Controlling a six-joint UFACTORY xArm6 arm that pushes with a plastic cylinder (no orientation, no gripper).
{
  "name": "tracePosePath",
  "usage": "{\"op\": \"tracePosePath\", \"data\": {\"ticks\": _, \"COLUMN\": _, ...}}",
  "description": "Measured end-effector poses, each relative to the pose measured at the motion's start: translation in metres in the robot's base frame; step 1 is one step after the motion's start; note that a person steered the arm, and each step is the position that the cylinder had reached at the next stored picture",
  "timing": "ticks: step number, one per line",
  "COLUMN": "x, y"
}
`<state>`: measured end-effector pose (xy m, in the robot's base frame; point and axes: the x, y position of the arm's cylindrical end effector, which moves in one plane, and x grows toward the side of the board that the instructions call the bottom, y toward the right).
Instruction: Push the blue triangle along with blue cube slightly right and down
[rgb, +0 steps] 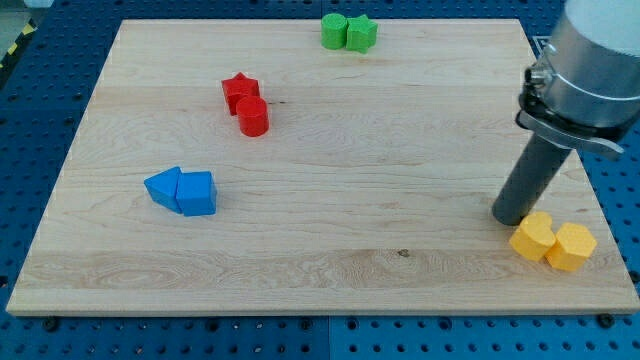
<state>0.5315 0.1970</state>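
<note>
The blue triangle (162, 186) and the blue cube (197, 193) lie touching each other at the board's left, a little below the middle, triangle on the left. My tip (511, 217) rests on the board at the far right, far from both blue blocks and just up-left of the yellow blocks.
A red star (239, 91) and a red cylinder (253, 116) sit touching at the upper left-middle. Two green blocks (348, 32) sit at the top edge. Two yellow blocks (552, 241) lie at the lower right corner. The wooden board (320, 270) sits on a blue perforated table.
</note>
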Motion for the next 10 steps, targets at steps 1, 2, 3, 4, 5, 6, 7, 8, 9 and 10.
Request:
{"op": "tracePosePath", "data": {"ticks": 1, "x": 0.0, "y": 0.003}}
{"op": "tracePosePath", "data": {"ticks": 2, "x": -0.014, "y": -0.014}}
{"op": "tracePosePath", "data": {"ticks": 3, "x": -0.056, "y": -0.052}}
{"op": "tracePosePath", "data": {"ticks": 4, "x": -0.104, "y": -0.088}}
{"op": "tracePosePath", "data": {"ticks": 5, "x": -0.134, "y": -0.121}}
{"op": "tracePosePath", "data": {"ticks": 6, "x": -0.134, "y": -0.121}}
{"op": "tracePosePath", "data": {"ticks": 7, "x": -0.145, "y": -0.124}}
{"op": "tracePosePath", "data": {"ticks": 8, "x": -0.176, "y": -0.157}}
{"op": "tracePosePath", "data": {"ticks": 9, "x": -0.205, "y": -0.188}}
{"op": "tracePosePath", "data": {"ticks": 10, "x": -0.206, "y": -0.191}}
